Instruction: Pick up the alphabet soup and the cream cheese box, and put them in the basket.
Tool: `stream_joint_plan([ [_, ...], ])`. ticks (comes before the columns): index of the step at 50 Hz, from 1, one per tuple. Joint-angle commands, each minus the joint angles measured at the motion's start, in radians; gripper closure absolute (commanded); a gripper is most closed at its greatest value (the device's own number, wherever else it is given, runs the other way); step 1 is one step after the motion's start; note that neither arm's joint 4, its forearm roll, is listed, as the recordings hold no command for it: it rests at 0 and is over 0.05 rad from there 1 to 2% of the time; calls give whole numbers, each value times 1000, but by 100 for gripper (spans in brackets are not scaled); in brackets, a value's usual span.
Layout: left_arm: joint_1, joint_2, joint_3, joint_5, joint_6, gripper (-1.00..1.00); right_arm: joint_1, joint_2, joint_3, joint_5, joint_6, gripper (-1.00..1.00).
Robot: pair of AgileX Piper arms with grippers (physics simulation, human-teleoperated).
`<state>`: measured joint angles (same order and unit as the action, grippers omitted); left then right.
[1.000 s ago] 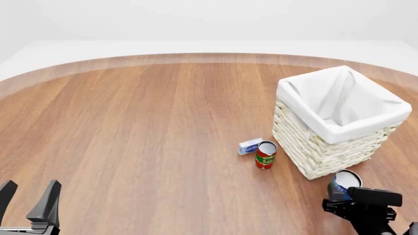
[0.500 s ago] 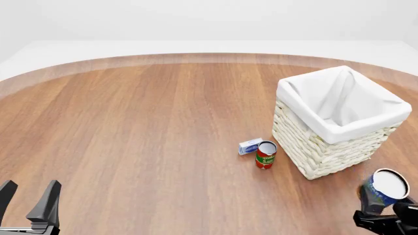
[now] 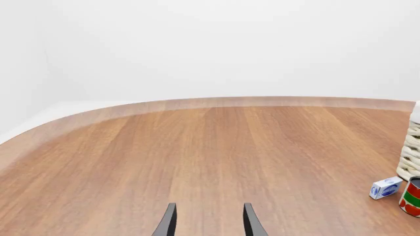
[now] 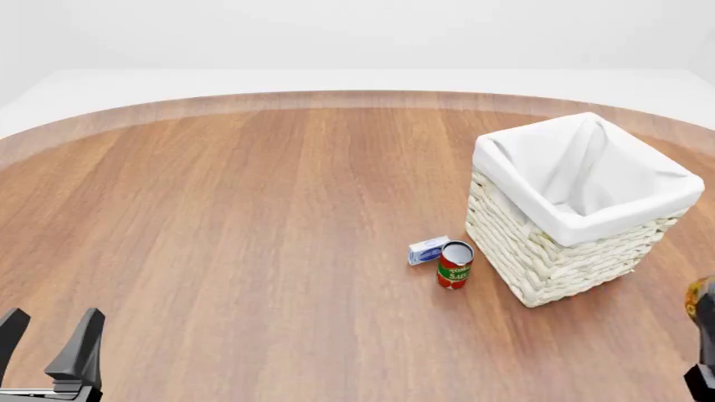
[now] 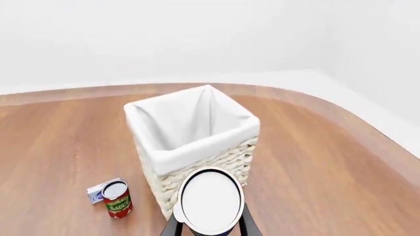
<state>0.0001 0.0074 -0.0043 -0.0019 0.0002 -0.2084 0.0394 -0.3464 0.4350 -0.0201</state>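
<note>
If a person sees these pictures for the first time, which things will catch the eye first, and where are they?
The big white-lined basket stands on the right of the wooden table. Just left of its base are the red and green can and the small cream cheese box behind it. In the right wrist view, the alphabet soup sits between the right gripper fingers, its pale top filling the foreground before the basket.

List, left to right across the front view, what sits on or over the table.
left gripper → cream cheese box → red and green can → basket → alphabet soup, only a sliver showing at the right edge.
</note>
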Motion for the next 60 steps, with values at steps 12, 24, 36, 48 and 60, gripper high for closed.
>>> stream_joint_plan([
  [12, 0, 0, 0, 0, 0, -100, 42, -27, -296, 116, 14, 100],
  [24, 0, 0, 0, 0, 0, -100, 61, 73, -361, 46, 7, 100],
  [36, 0, 0, 0, 0, 0, -100, 53, 216, -442, -21, 37, 100],
  [48, 0, 0, 0, 0, 0, -100, 65, 364, -498, -102, 47, 100],
  [60, 0, 0, 0, 0, 0, -100, 112, 525, -536, -144, 50, 100],
])
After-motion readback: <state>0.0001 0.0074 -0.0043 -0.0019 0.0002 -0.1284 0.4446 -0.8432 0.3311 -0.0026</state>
